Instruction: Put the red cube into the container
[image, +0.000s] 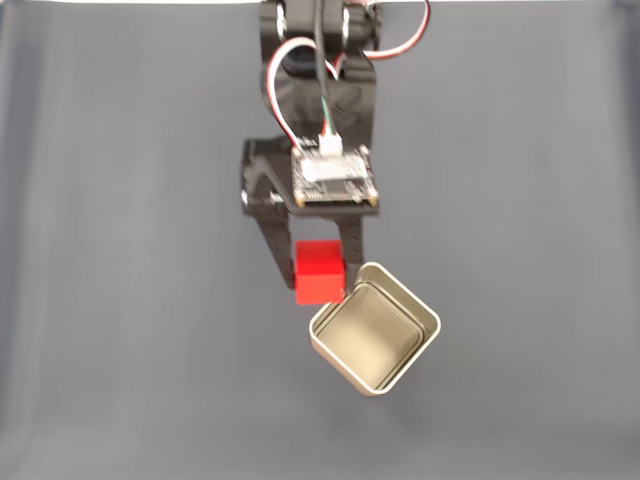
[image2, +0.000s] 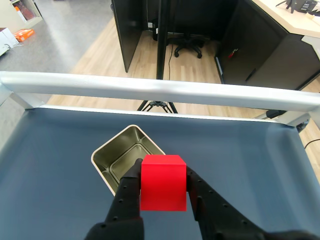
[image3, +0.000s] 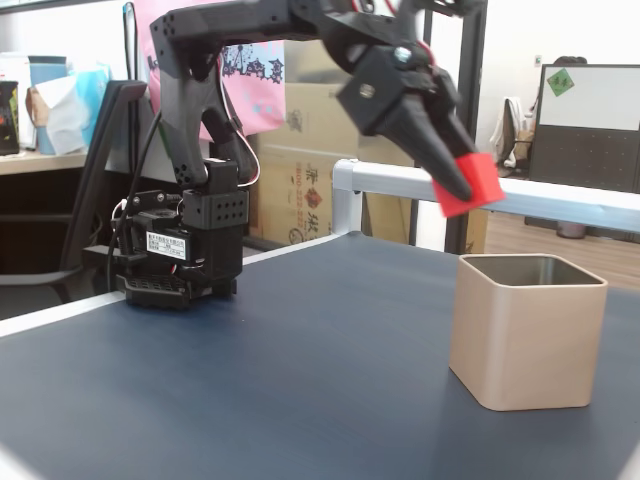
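while the arm base (image3: 180, 255) sits at the left of a fixed view, the gripper (image3: 462, 190) reaches right, its jaws clamped on the red cube (image3: 472, 187), carried in the air. the container (image3: 527, 330) stands open on the table (image3: 250, 380), slightly further right and below. judging by this, the cube must travel a little right before release.
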